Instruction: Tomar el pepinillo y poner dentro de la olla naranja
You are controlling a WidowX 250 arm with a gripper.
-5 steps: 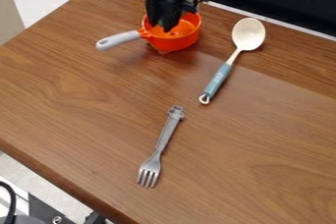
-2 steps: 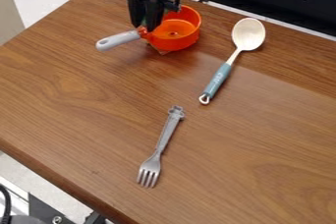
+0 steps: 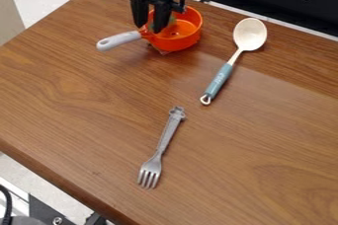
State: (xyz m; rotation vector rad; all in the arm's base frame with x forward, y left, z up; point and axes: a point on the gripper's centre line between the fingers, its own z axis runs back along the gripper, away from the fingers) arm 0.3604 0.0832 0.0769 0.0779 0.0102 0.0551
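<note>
Brush the handle (image 3: 119, 40) with your gripper (image 3: 148, 28), its fingers parted and seemingly empty, and you may spin the pot (image 3: 177, 45). Lift crookedly and a finger could snag it, tipping out the pickle (image 3: 172, 20), apparently the green bit inside.

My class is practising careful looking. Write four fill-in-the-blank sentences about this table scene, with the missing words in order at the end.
1. The light grey handle of the round orange pan points toward the picture's ____ side.
2. A green thing, partly hidden by the black two-finger gripper, shows inside the orange ____.
3. The silvery metal fork has its tines toward the picture's ____ edge.
4. Of the two utensils, the one nearer the pan is the ____.

Missing words: left; pan; bottom; spoon
</note>
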